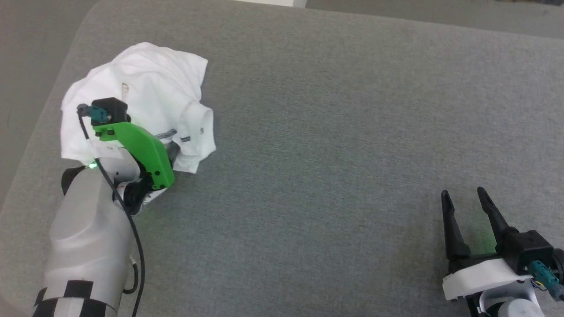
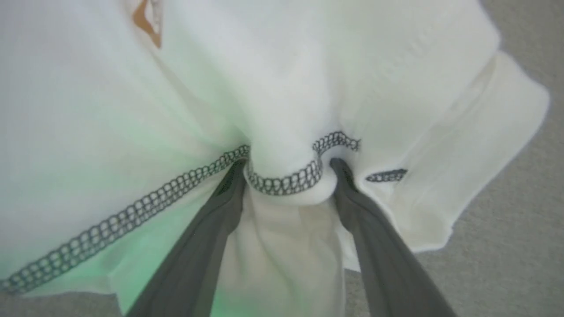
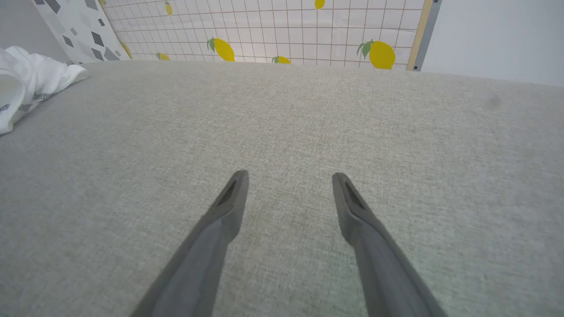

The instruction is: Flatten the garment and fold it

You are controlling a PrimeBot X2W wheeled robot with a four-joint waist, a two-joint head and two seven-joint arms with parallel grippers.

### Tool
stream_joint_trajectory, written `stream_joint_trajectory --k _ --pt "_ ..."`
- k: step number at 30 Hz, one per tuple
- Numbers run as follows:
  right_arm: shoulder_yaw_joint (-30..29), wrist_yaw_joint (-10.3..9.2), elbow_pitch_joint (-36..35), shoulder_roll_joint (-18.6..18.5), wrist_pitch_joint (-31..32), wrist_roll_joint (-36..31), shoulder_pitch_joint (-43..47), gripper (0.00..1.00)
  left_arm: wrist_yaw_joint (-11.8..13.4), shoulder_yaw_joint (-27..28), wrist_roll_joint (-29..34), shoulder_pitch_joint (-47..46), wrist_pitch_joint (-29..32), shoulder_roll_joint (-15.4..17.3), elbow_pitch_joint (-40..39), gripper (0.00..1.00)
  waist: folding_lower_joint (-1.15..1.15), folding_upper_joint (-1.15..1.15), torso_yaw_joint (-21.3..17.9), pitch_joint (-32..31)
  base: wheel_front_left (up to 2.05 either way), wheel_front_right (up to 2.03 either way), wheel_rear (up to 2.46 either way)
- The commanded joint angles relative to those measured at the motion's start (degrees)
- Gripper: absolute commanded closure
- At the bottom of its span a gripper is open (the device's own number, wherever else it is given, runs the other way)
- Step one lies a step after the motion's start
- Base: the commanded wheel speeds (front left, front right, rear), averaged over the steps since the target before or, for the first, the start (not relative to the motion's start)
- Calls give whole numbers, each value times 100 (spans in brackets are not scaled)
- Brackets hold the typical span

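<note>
We are looking down on a broad cushion (image 1: 335, 132) of grey, coarsely woven fabric with a rounded far-left corner. The garment (image 1: 150, 83), a white T-shirt of soft knit, is lying crumpled in a loose mound near that corner, its folds bulging and overlapping and one thick rolled hem curling at its right side.

Our left gripper (image 1: 169, 152) is reaching into the near edge of the mound, its glossy green housing (image 1: 141, 147) covering most of the fingers in the head view. In the left wrist view its two dark, matte, tapering fingers (image 2: 211, 229) are standing wide apart, their tips pressing into the cloth. A puckered bulge of knit is sitting in the gap between them, not pinched. A dark grey looped seam (image 2: 132, 207) is running diagonally across the shirt and bending around that bulge. A scrap of brown outline (image 2: 147, 22) is showing at the upper left of that view.

Our right gripper (image 1: 462, 193) is resting well apart from the shirt, at the near right of the cushion, its fingers spread wide with nothing between them but the bare weave. Beyond the cushion's far edge in the right wrist view, a panel (image 3: 273, 31) printed with a thin grid and yellow lemons is standing upright.
</note>
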Motion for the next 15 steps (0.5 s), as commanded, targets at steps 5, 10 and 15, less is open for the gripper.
stream_joint_trajectory --k 5,10,15 --pt "53 -9 184 -4 -57 118 -177 0 186 39 212 -20 -1221 59 157 100 -1 -1 -101 -59 0 0 0" --pt "148 -9 386 -4 -111 245 -234 0 91 127 134 -633 -1996 137 -294 100 -1 -1 -182 -430 0 0 0" --pt "158 -9 570 -4 -151 374 -219 0 -24 -125 -165 -1397 -2080 76 -1063 100 -1 -1 -448 -874 0 0 0"
